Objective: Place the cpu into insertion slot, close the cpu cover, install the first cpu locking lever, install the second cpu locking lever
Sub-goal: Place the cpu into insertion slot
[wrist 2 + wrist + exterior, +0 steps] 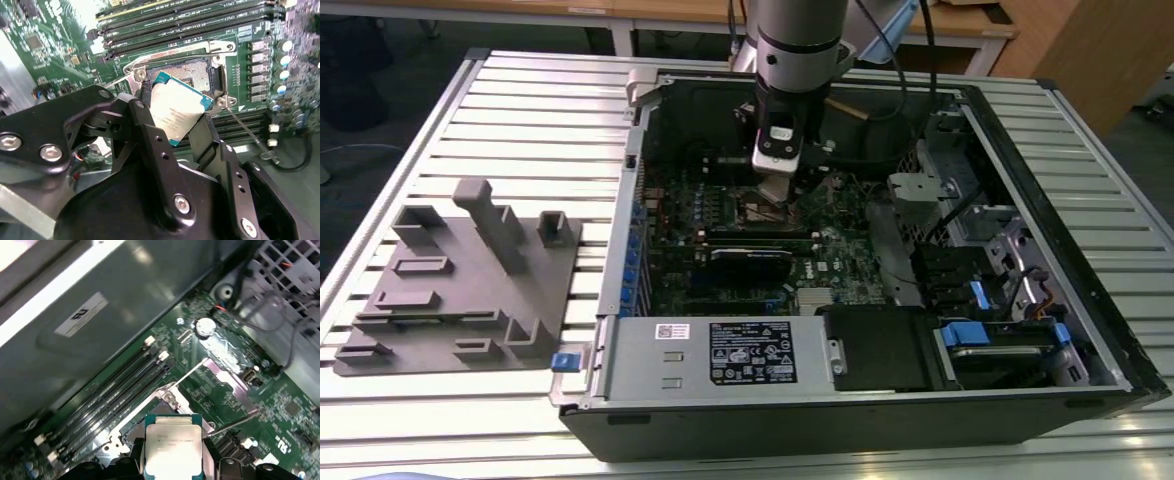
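Pinching small square silver-grey cpu (pixel 180 107) between black gripper (pixel 174 120) fingers, askew above dark shiny-rimmed insertion slot (pixel 189 74); worth levelling, squaring corners.

open PC tower (pixel 854 425) on its side on a slatted worktop (pixel 520 120), arm's tool (pixel 777 190) low inside over the green motherboard (pixel 843 250), grey parts fixture (pixel 467 290) sat at the exterior view's left

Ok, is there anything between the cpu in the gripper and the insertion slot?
Nothing that shows: in the second wrist view the gripper holds the cpu above the open insertion slot, with a bare gap between.
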